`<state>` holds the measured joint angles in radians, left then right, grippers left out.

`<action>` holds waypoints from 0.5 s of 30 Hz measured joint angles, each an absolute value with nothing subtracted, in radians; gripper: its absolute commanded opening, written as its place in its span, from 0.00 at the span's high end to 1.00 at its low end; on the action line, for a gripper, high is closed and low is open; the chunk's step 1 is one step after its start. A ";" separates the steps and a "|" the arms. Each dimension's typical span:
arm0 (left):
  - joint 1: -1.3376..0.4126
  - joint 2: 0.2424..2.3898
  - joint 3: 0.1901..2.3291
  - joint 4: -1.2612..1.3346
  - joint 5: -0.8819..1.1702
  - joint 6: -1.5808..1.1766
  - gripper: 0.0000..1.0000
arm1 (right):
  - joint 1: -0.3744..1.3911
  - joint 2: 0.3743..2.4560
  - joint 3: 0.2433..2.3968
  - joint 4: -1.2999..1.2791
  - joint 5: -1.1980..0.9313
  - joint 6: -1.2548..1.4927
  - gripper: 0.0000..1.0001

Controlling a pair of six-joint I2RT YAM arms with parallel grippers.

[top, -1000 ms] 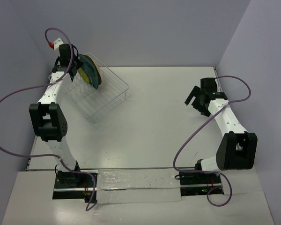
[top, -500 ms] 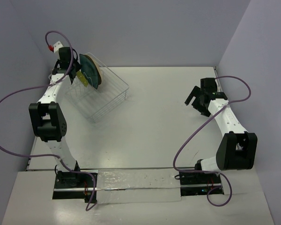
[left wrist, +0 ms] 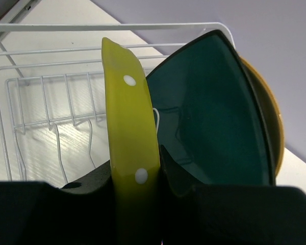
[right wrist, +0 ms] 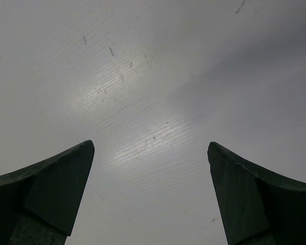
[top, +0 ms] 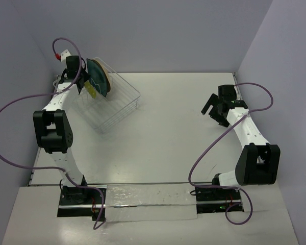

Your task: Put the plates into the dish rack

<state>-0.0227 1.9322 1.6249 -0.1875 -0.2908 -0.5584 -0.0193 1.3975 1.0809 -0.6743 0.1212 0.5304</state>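
A pale table (top: 183, 127) is seen under both arms. The white wire dish rack (top: 112, 109) is set at the table's far left corner, and its upright prongs (left wrist: 41, 92) are shown in the left wrist view. Two plates are stood on edge at the far side of the rack: a dark teal plate (top: 98, 79), and close behind it a third plate (top: 107, 79), of which only an amber rim (left wrist: 273, 127) is shown.

The yellow-green plate (left wrist: 130, 127), marked with white dots, is held upright and edge-on over the rack, just beside the teal plate (left wrist: 214, 112). Whether the two touch cannot be told. The left gripper (left wrist: 137, 178) is clamped on this plate's upper rim, one finger on each face.

The right gripper (top: 213, 109) is kept well apart, above the bare table at the right. Its jaws (right wrist: 150, 178) are spread wide, and nothing is held between them.
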 measured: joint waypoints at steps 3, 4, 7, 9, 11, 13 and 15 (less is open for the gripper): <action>-0.023 1.945 1.625 -0.186 -0.290 -0.553 0.91 | -0.019 1.398 1.081 -0.674 0.122 0.530 0.00; -0.023 1.949 1.625 -0.184 -0.289 -0.550 0.88 | -0.019 1.398 1.081 -0.674 0.123 0.530 0.00; -0.023 1.956 1.623 -0.170 -0.281 -0.533 0.80 | -0.019 1.398 1.081 -0.674 0.125 0.530 0.00; -0.022 1.957 1.618 -0.158 -0.276 -0.522 0.77 | -0.019 1.398 1.081 -0.675 0.126 0.530 0.00; -0.022 1.957 1.611 -0.147 -0.275 -0.515 0.72 | -0.019 1.398 1.081 -0.675 0.128 0.530 0.00; -0.022 1.957 1.606 -0.139 -0.275 -0.510 0.69 | -0.019 1.398 1.081 -0.675 0.128 0.530 0.00; -0.022 1.957 1.601 -0.131 -0.275 -0.505 0.64 | -0.019 1.398 1.080 -0.674 0.129 0.529 0.00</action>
<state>-0.0223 1.9568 1.6012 -0.1315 -0.2752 -0.5053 -0.0193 1.3975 1.0800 -0.6743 0.1291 0.5293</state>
